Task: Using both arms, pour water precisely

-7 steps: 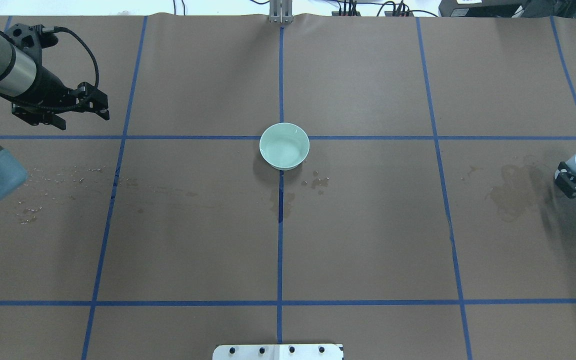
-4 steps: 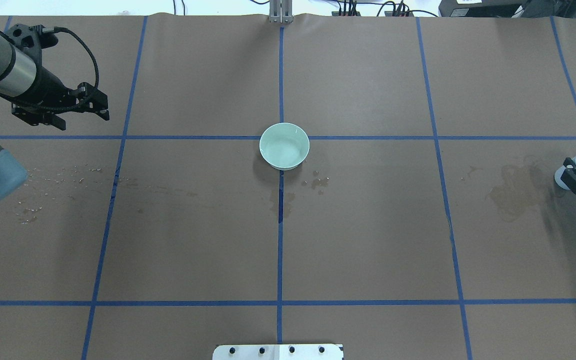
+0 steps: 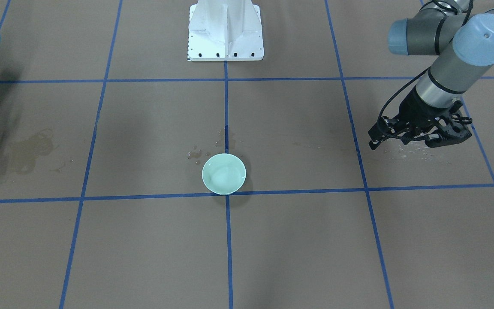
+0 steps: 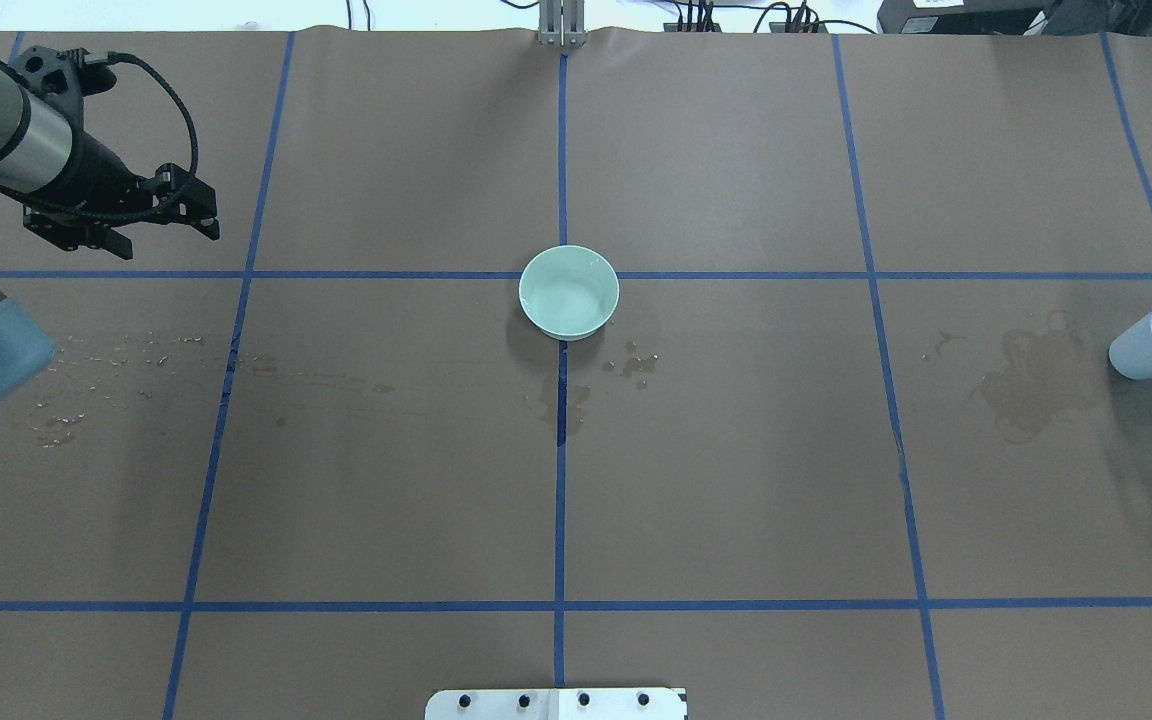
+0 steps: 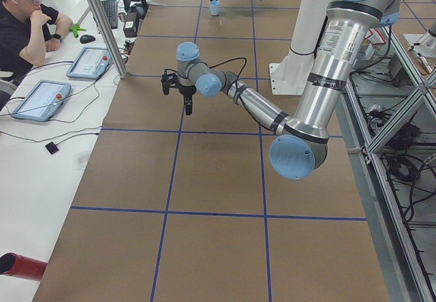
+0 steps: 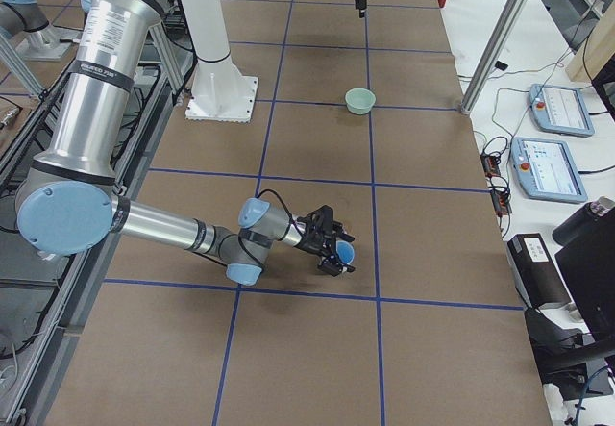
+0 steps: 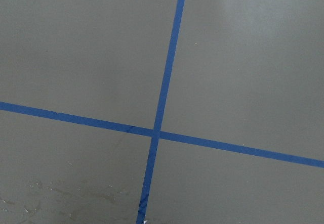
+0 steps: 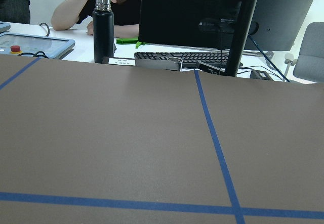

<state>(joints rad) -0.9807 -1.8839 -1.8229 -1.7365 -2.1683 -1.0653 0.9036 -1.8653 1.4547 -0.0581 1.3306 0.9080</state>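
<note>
Left gripper (image 4: 166, 240) is spread open and empty above the table (image 4: 736, 480). Water (image 3: 410, 151) is seen as droplets just beneath it. Blue cup (image 4: 1141, 348) is upright on the table, free of the open right gripper (image 6: 336, 253). Green bowl (image 4: 569, 292) is placed well apart, between the 2 grippers.

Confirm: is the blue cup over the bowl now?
No, the blue cup is at the table's right end, far from the bowl at the centre.
</note>
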